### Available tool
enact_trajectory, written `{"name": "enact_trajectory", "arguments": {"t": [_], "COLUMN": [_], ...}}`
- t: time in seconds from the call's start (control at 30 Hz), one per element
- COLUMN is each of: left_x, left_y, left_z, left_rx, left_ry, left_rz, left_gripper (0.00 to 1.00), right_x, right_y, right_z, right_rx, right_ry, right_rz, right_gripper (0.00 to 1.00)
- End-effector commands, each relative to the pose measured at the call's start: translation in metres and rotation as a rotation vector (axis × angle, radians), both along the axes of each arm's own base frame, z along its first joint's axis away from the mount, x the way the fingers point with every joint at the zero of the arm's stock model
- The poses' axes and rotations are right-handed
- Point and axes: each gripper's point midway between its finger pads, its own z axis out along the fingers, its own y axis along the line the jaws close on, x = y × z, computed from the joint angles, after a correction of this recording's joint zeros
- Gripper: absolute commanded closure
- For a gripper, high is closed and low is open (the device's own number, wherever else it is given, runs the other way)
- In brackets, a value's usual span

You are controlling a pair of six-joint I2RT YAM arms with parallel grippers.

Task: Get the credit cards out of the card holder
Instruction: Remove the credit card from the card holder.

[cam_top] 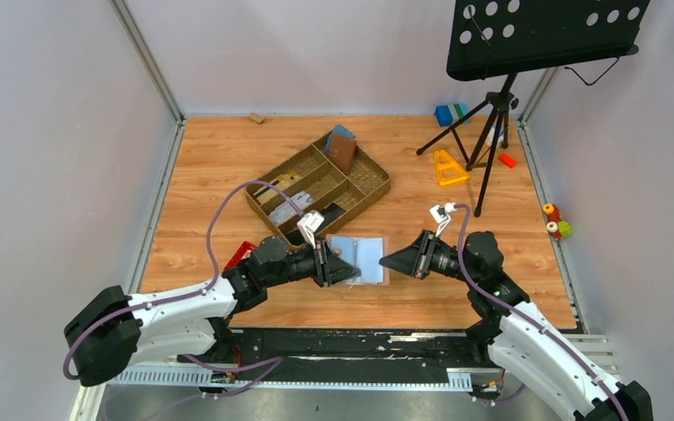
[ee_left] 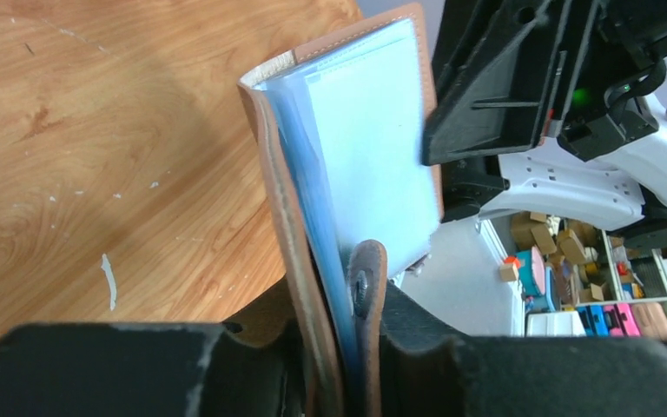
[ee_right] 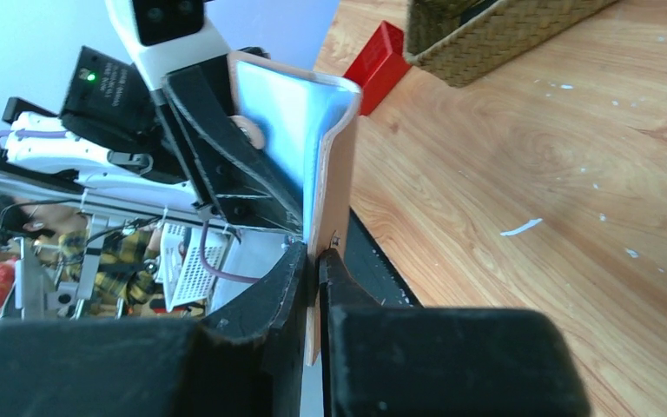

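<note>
The card holder (cam_top: 357, 258) hangs spread open between my two grippers, well above the wood table, tan outside and blue-grey inside. My left gripper (cam_top: 344, 267) is shut on its left half: in the left wrist view the tan cover, the blue-grey sleeves (ee_left: 365, 148) and the small tan closing tab (ee_left: 367, 287) all sit between the jaws (ee_left: 347, 343). My right gripper (cam_top: 388, 260) is shut on the edge of the right tan cover (ee_right: 337, 200), pinched thin between its jaws (ee_right: 319, 265). No credit cards show; the sleeves hide whatever is in them.
A woven divided tray (cam_top: 377, 180) stands behind the card holder, with a darker brown wallet (cam_top: 342, 151) leaning in it. A red block (cam_top: 241, 254) lies by the left arm. A music stand tripod (cam_top: 490, 145) and a yellow triangle (cam_top: 448, 167) are at the back right.
</note>
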Motion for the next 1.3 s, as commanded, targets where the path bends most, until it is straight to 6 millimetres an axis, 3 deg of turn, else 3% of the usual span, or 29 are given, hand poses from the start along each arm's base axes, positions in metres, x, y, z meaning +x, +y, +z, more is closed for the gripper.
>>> {"name": "enact_trajectory", "arguments": {"t": [0.0,0.07,0.2,0.3,0.47,0.7,0.8,0.93,1.03,1.27], "left_x": [-0.006,-0.003,-0.002,0.000,0.000,0.007,0.009,0.010,0.009,0.003], "left_y": [-0.017,-0.019,-0.024,-0.024,-0.029,-0.032,-0.031,-0.027,-0.025,-0.019], "left_z": [0.034,0.030,0.028,0.027,0.026,0.009,0.004,-0.001,0.000,0.012], "left_rx": [-0.081,-0.058,-0.045,-0.037,-0.031,0.063,0.084,0.106,0.102,0.047], "left_ry": [-0.074,-0.066,-0.060,-0.062,-0.059,-0.037,-0.030,-0.025,-0.021,-0.030], "left_rz": [-0.080,-0.074,-0.083,-0.077,-0.091,-0.067,-0.051,-0.032,-0.032,-0.033], "left_gripper": [0.69,0.59,0.30,0.16,0.03,0.01,0.11,0.39,0.53,0.77], "right_x": [-0.012,-0.012,-0.011,-0.009,-0.008,-0.012,-0.013,-0.012,-0.011,-0.008], "right_y": [0.011,0.012,0.012,0.012,0.013,0.016,0.015,0.013,0.011,0.010], "right_z": [0.027,0.028,0.026,0.024,0.023,0.029,0.030,0.028,0.025,0.009], "right_rx": [0.086,0.089,0.077,0.067,0.064,0.085,0.086,0.074,0.058,0.030], "right_ry": [-0.055,-0.057,-0.050,-0.046,-0.040,-0.050,-0.052,-0.054,-0.047,-0.014], "right_rz": [0.103,0.111,0.099,0.090,0.090,0.112,0.110,0.093,0.077,0.059], "right_gripper": [1.00,1.00,1.00,1.00,1.00,1.00,1.00,1.00,1.00,0.71]}}
